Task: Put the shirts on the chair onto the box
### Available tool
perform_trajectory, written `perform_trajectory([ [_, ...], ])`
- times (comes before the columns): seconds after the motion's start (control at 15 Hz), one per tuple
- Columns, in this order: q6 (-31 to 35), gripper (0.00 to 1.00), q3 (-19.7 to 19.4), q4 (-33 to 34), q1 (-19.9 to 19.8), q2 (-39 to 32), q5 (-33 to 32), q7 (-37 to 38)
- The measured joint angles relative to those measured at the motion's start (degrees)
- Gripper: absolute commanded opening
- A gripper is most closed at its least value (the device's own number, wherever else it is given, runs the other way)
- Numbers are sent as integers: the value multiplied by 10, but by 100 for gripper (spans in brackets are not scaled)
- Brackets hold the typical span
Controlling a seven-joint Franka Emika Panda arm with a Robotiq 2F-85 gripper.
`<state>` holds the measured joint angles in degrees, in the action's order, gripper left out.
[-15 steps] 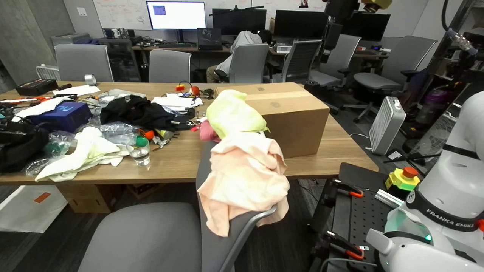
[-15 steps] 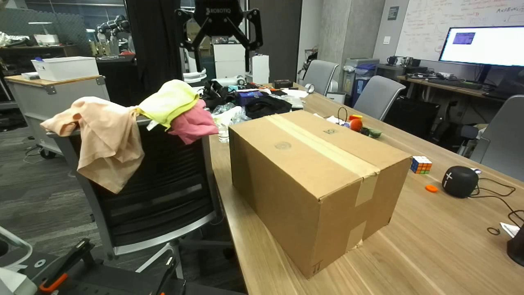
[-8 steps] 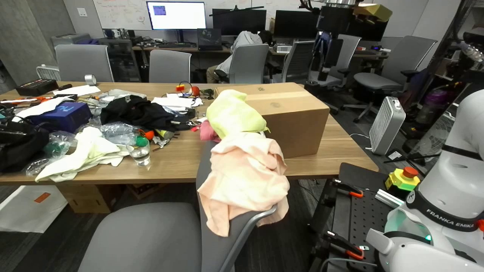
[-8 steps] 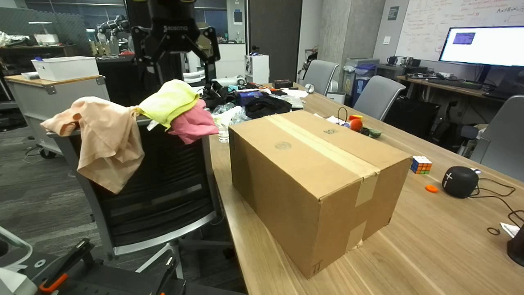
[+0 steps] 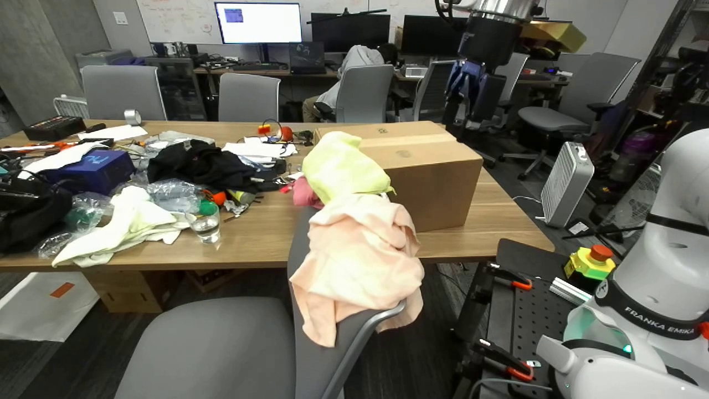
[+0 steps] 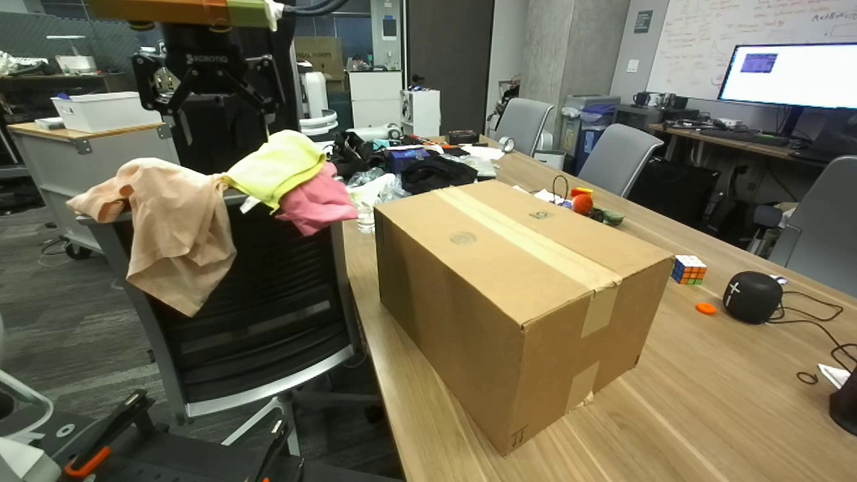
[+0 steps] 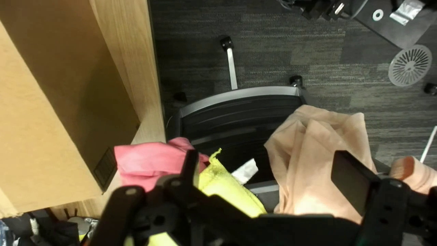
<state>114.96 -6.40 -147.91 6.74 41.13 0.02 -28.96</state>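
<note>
The peach shirt [image 5: 360,271] hangs over the top of the grey chair back [image 6: 268,281], seen in both exterior views and in the wrist view [image 7: 317,164]. The yellow shirt [image 6: 278,167] lies beside it on the same edge, over the pink shirt [image 6: 318,201]. The closed cardboard box [image 6: 495,254] stands on the table, its top bare. My gripper [image 6: 229,134] is open and empty, pointing down, level with or above the chair back. In the wrist view its wide-apart fingers [image 7: 355,181] frame parts of the yellow and peach shirts; the gripper [image 7: 268,167] shows no contact with them.
The wooden table [image 6: 703,375] bears a water glass [image 5: 206,224], a white cloth [image 5: 127,221], a black cloth [image 5: 199,166] and a blue box [image 5: 91,169]. A Rubik's cube [image 6: 688,269] and a black speaker [image 6: 752,296] are beyond the box. The robot's base plate has black clamps [image 5: 504,357].
My gripper has moved left and somewhat lower in an exterior view, from behind the box to behind the chair back. It stays open. The shirts, chair and box have not moved.
</note>
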Motion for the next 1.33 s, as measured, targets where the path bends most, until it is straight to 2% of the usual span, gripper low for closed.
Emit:
perform_trajectory([
  [0.4,102,100,32,-69,28,27,10,43],
  [0.67,147,100,69,-99,55,27,10,74],
  [1.07,146,100,151,-95,97,-3,2,125],
  [1.33,146,100,192,-76,100,-45,-36,144],
])
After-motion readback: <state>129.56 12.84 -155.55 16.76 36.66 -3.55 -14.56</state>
